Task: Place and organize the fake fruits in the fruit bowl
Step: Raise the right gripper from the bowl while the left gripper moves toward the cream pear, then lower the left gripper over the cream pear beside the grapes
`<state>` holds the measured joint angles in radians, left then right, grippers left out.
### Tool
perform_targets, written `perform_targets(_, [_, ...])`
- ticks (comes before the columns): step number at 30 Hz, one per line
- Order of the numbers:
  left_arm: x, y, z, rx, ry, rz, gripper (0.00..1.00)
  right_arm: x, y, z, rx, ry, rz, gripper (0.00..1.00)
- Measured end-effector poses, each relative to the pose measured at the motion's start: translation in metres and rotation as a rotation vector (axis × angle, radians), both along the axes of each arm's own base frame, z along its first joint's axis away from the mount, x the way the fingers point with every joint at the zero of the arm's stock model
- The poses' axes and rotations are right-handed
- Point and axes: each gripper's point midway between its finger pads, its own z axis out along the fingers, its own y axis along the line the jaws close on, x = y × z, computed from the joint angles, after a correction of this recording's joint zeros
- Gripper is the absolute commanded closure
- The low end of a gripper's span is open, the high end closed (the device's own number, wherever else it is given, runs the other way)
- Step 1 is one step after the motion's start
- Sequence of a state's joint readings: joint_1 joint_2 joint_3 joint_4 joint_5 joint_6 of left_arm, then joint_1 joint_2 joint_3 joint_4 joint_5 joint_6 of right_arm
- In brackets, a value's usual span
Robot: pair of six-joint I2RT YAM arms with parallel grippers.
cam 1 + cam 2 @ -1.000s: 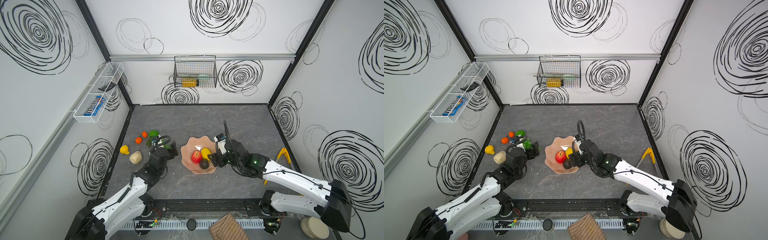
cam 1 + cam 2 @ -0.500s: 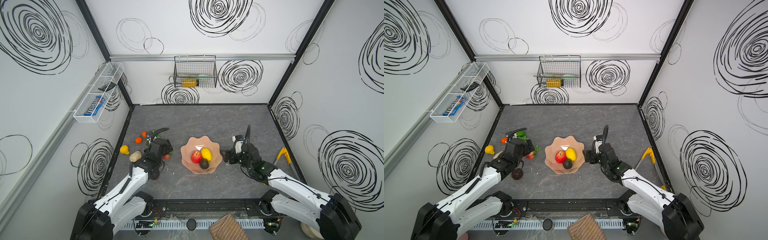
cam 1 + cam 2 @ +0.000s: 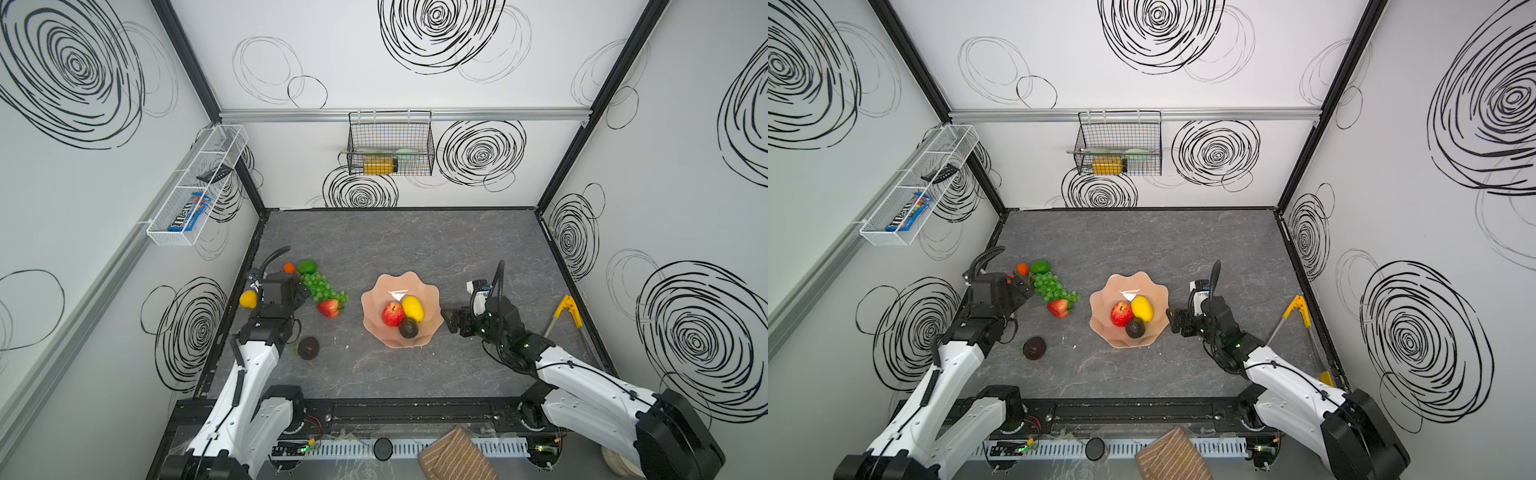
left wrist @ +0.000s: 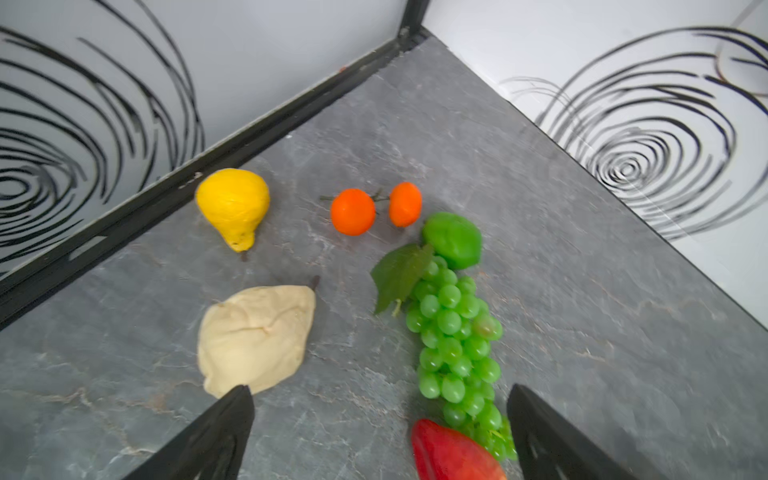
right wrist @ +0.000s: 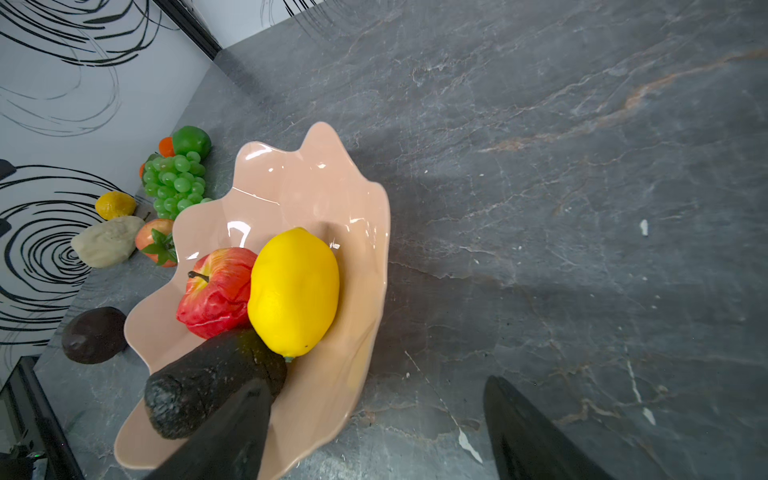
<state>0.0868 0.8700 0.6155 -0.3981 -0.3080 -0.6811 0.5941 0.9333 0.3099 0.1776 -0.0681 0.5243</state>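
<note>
**Left pincer** (image 4: 380,392): jaws spread wide, pinching nothing, poised over the tabletop (image 3: 395,245) near its left edge. Between its black fingers (image 4: 216,440) shows the strawberry (image 4: 453,453), touching the lower end of the green grape bunch (image 4: 453,332). The lime (image 4: 453,239) rests against the bunch's far end, with the two oranges (image 4: 353,211) just beside it. The beige fruit (image 4: 255,334) lies by one fingertip, and the yellow pear (image 4: 232,205) lies beyond it, close to the black rail of the left edge. In both top views a dark brown fruit (image 3: 308,348) sits alone nearer the front edge, beside the left arm and well apart from the other loose fruits. **Right pincer** (image 5: 379,381): jaws likewise spread and pinching nothing, held just outside the right rim of the fruit bowl (image 3: 386,286). This peach-pink scalloped dish stands about midway between the left and right edges of the tabletop. It holds three fake fruits packed together: the red apple (image 3: 392,313), the lemon (image 3: 412,308) touching it, and a black rough-skinned fruit (image 3: 408,327) against both, on the side nearer the front edge. The far half of the dish is bare. Yellow-handled tongs (image 3: 565,309) lie along the right edge.
</note>
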Motion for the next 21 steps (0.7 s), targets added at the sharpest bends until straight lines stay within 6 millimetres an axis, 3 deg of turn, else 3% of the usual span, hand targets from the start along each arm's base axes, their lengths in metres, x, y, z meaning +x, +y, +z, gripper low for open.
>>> perform_targets(4, [-0.016,0.033,-0.017,-0.039,0.070,0.107,0.00,0.000,0.001,0.011,0.020,-0.031,-0.001,0.15])
perform_targets(7, [-0.022,0.042,-0.033,-0.075,0.132,0.133,0.01,-0.002,0.002,0.016,0.025,-0.049,0.001,0.15])
perform_targets(21, [-0.012,0.036,-0.091,-0.176,0.302,0.074,0.05,-0.005,0.005,0.023,0.029,-0.076,0.005,0.14])
